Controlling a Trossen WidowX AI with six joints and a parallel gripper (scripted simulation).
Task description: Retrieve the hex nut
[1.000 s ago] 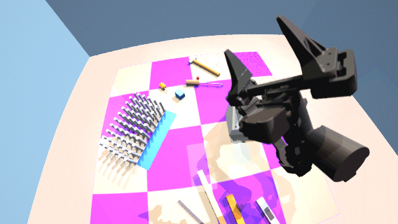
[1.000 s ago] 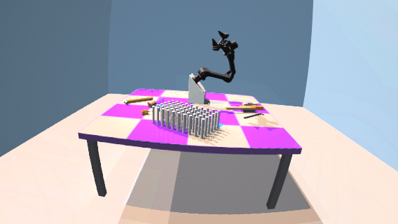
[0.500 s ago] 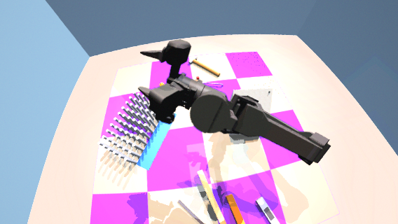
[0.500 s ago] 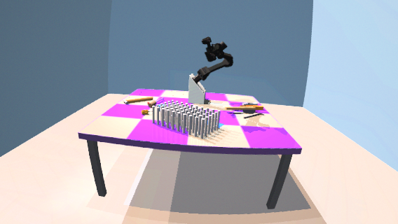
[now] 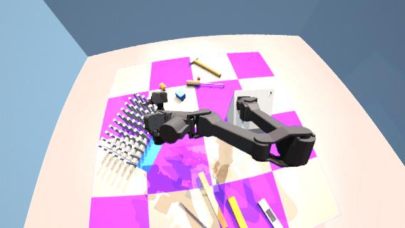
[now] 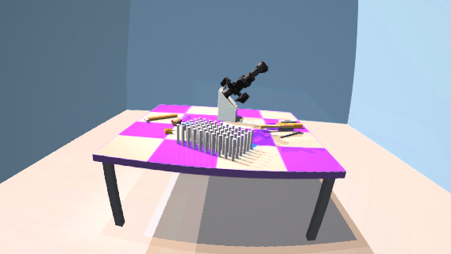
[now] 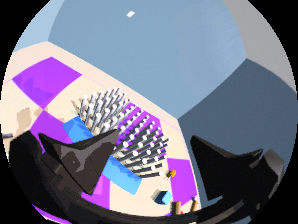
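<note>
Bare test room serving as a workbench cell: plain blue walls, pale floor, one dark-legged desk [image 6: 119, 159] with a magenta-and-cream chequered top. Hand tools, including a hammer [image 5: 207, 67], lie about a robot arm [image 5: 246, 133] on its grey pedestal [image 6: 223, 111].

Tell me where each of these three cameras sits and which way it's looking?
Top: high above, looking down at the table; shows the whole arm reaching over the spacers.
Exterior: off the table, level, facing the spacers; arm behind them.
Wrist: on the open, empty gripper, aimed down at the spacers; both fingers show.
Top and wrist share the blue strip.
</note>
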